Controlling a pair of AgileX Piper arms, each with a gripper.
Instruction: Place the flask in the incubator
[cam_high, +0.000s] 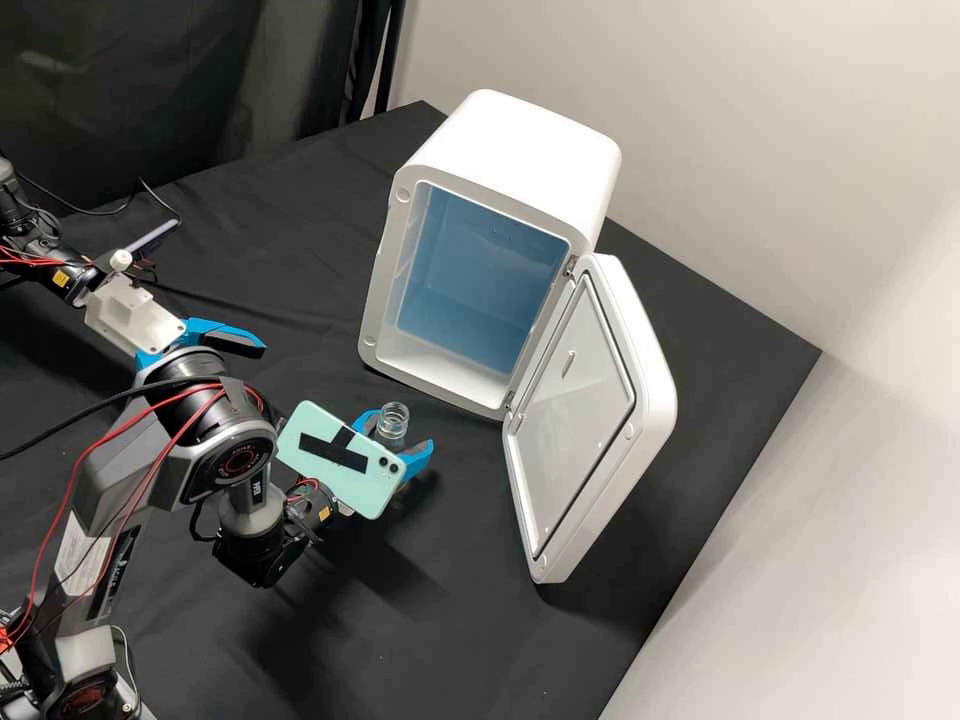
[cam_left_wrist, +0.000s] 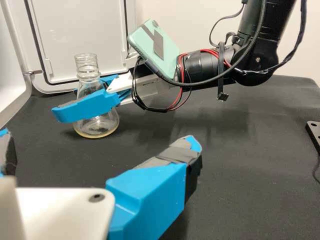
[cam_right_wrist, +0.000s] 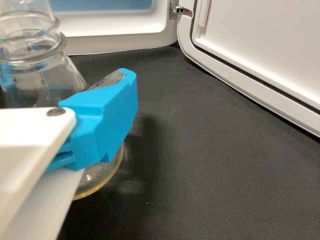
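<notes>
A small clear glass flask (cam_high: 393, 420) (cam_left_wrist: 89, 65) (cam_right_wrist: 30, 60) stands upright on the black bench in front of the white incubator (cam_high: 520, 160). The incubator's blue inside is exposed and its door (cam_high: 590, 410) (cam_left_wrist: 80, 35) (cam_right_wrist: 260, 45) hangs wide open to the right. My right gripper (cam_high: 402, 446) (cam_left_wrist: 93, 98) is shut on the flask's body, one blue finger (cam_right_wrist: 105, 115) pressed against the glass. My left gripper (cam_high: 215, 350) (cam_left_wrist: 95, 165) hangs open and holds nothing, to the left of the flask and a little above the bench.
A mint-green phone (cam_high: 340, 458) (cam_left_wrist: 152, 45) is strapped on the right arm's wrist. The bench's right edge (cam_high: 740, 500) runs close behind the open door, with a white wall beyond. Bare black cloth lies between the flask and the incubator's opening.
</notes>
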